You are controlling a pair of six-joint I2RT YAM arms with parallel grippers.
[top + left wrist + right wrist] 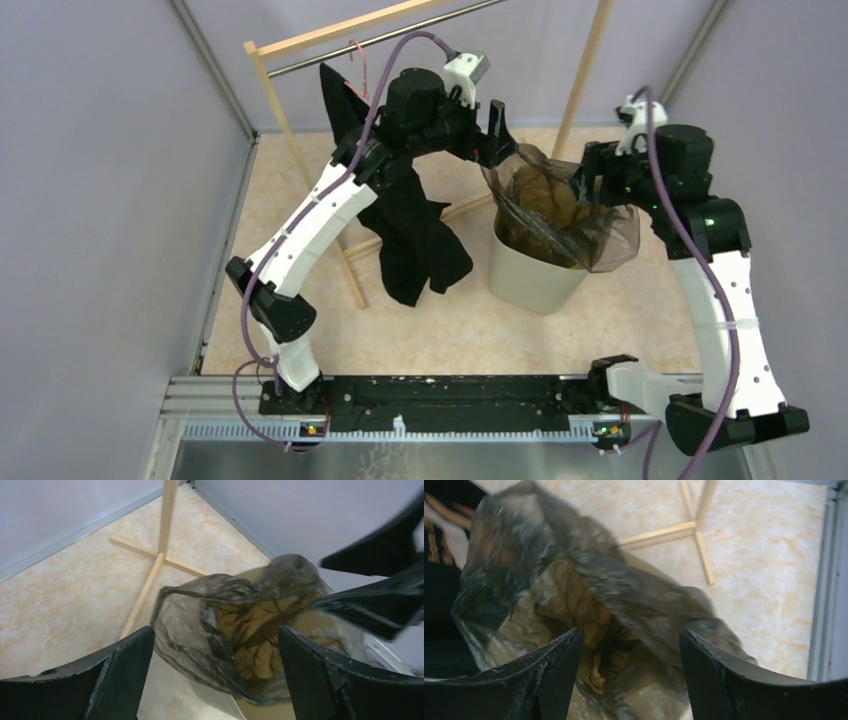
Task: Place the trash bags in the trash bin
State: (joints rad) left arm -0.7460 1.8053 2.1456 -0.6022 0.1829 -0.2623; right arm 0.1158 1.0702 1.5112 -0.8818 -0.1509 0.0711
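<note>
The translucent brown-grey trash bag [560, 205] sits crumpled in and over the mouth of the cream-beige trash bin [530, 275], spilling over the rim on the right. My left gripper [497, 135] is open just above the bag's far-left edge; in the left wrist view [215, 645] the bag [240, 630] lies between and beyond the spread fingers, not held. My right gripper [585, 180] is open over the bag's right side; in the right wrist view [629, 650] the bag [589, 595] fills the space below its spread fingers.
A wooden clothes rack [300, 150] stands behind the bin, with a black T-shirt [410, 235] hanging just left of it. The rack's floor crossbars [155, 562] lie on the beige floor. Grey walls close in on all sides.
</note>
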